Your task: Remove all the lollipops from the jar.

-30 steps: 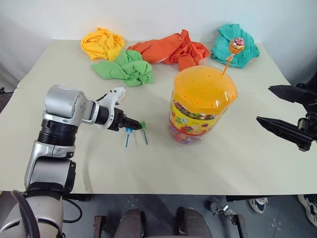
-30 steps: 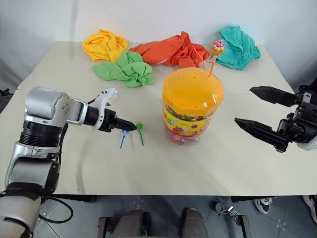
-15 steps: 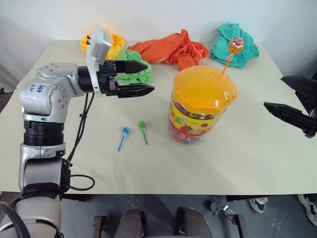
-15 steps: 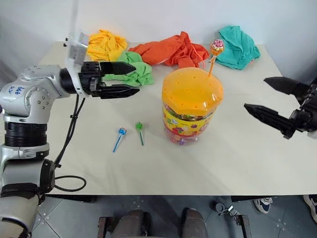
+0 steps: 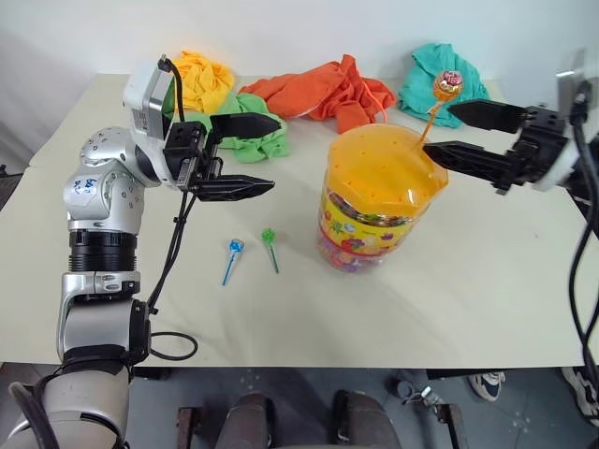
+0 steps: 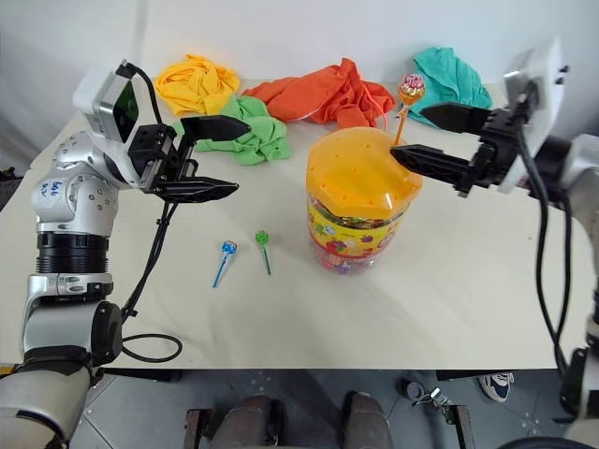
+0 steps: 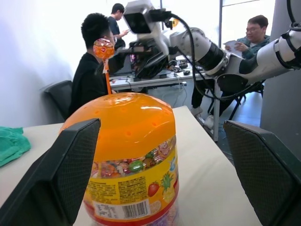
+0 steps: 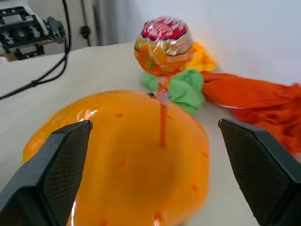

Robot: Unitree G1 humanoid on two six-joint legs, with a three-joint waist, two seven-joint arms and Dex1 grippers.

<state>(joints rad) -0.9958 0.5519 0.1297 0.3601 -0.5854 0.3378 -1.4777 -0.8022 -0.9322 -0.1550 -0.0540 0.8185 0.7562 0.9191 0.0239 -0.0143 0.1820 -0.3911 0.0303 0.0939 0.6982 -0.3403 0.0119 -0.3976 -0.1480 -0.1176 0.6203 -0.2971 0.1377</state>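
Right hand has swung in, spread, beside the orange lollipop; jar label print unreadable

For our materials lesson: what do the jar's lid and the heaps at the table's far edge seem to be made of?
The jar's lid: likely glossy translucent orange plastic; it shows highlights and moulded holes. The heaps: soft matte cloth, judging by their crumpled folds.

Table bears jar; two lollipops; four cloths.
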